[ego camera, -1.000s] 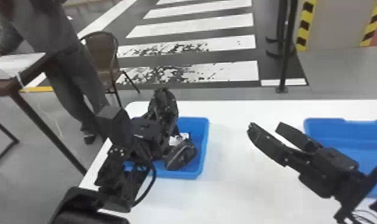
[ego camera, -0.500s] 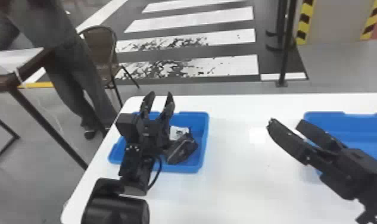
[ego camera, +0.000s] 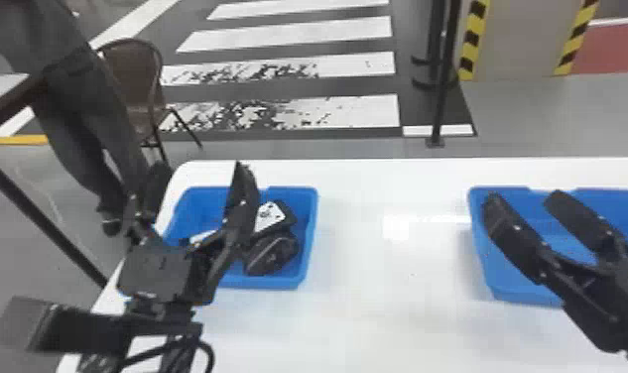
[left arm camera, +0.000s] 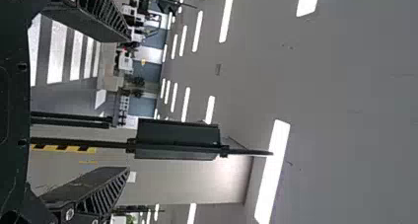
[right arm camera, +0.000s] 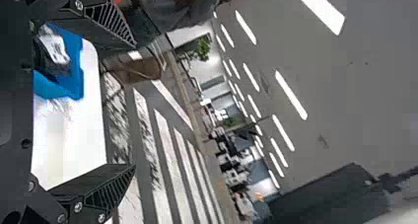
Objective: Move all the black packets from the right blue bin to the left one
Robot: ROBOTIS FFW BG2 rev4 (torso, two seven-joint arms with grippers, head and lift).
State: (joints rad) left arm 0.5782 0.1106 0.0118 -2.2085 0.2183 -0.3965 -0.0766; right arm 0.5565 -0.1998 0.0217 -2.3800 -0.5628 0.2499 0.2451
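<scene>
In the head view my left gripper (ego camera: 200, 171) stands open above the left part of the left blue bin (ego camera: 307, 248), its fingers wide apart. Inside that bin lie a black packet with a white label (ego camera: 270, 217) and another black packet (ego camera: 270, 254) beside it. My right gripper (ego camera: 524, 198), also open, is over the left side of the right blue bin (ego camera: 491, 285); the arm hides part of this bin. Nothing is between the fingers of the left gripper (left arm camera: 129, 103) or the right gripper (right arm camera: 134, 107) in their wrist views. The left bin (right arm camera: 76, 61) shows in the right wrist view.
Both bins stand on a white table (ego camera: 377, 317), with a stretch of tabletop between them. Behind its far edge are a chair (ego camera: 134, 79) and a dark post (ego camera: 444, 99).
My left gripper has swung left and its fingers have spread farther apart. The right gripper has moved right, from above the middle of the table to over the right bin, and its fingers stand as wide as before.
</scene>
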